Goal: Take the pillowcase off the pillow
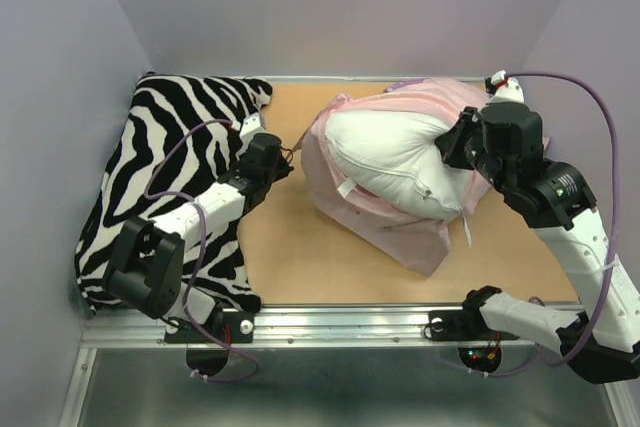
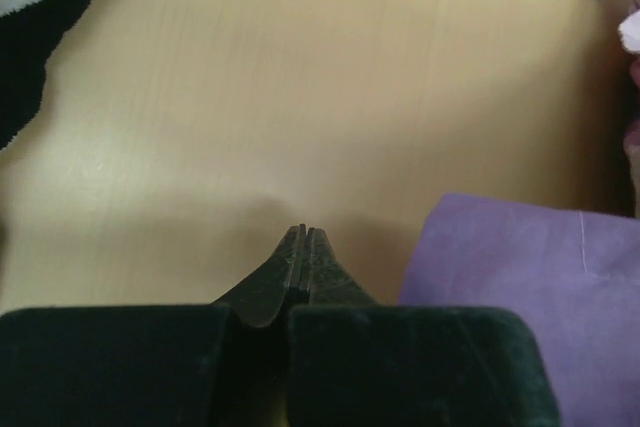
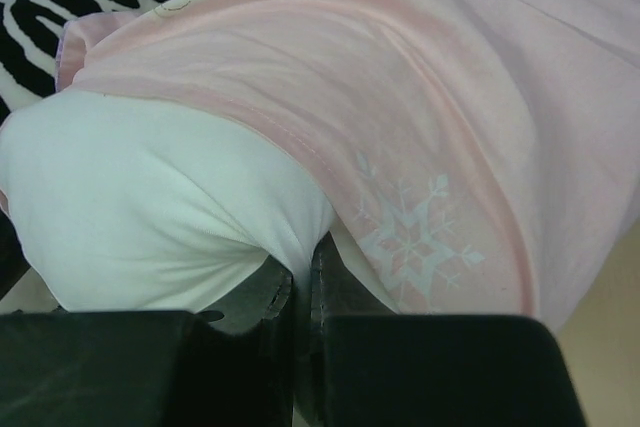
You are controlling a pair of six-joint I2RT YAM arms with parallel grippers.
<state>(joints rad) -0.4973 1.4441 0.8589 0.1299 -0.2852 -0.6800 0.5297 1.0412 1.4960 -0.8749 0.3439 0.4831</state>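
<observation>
Right gripper [image 3: 305,275] shut tight against the half-bared pillow [image 1: 385,152]; left gripper [image 2: 303,237] shut on nothing.

The right fingertips are buried where the white pillow meets the pink hem of the pillowcase [image 1: 395,232], so it is unclear which cloth they pinch. The pillow hangs from the right gripper over the middle and right of the table [image 1: 290,247]. Its left end bulges out of the pillowcase, which covers its far side and trails beneath it toward the near edge. The left gripper hangs over bare table, just left of a purple corner of the pillowcase and apart from it. A zebra cushion [image 1: 170,147] lies along the left side, partly under the left arm.
</observation>
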